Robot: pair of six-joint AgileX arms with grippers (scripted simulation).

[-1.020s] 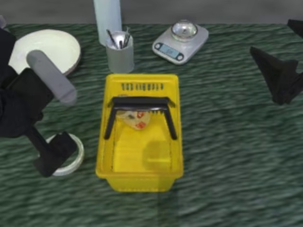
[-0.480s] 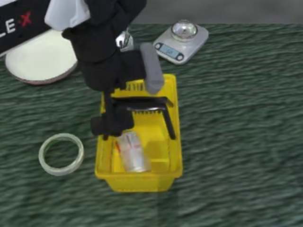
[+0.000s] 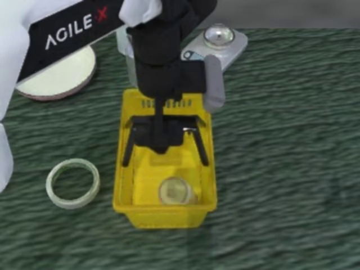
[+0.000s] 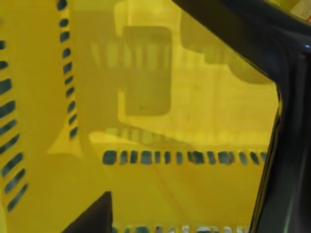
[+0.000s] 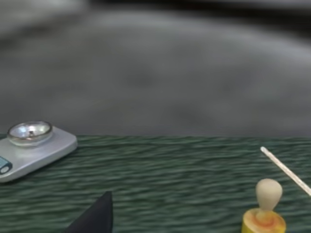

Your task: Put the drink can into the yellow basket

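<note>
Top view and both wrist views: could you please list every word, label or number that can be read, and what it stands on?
"AGILE X": white letters, red X, on the black band of the left arm's white link.
Display of the grey kitchen scale: too blurred to read.
White drink can in the yellow plastic basket: only its top shows, no label.

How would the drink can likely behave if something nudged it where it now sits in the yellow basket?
The drink can stands upright, round top facing up, so a nudge would probably tip it; on its side it would likely roll. The yellow basket walls should stop it. The left gripper hangs above the basket, apart from it.
</note>
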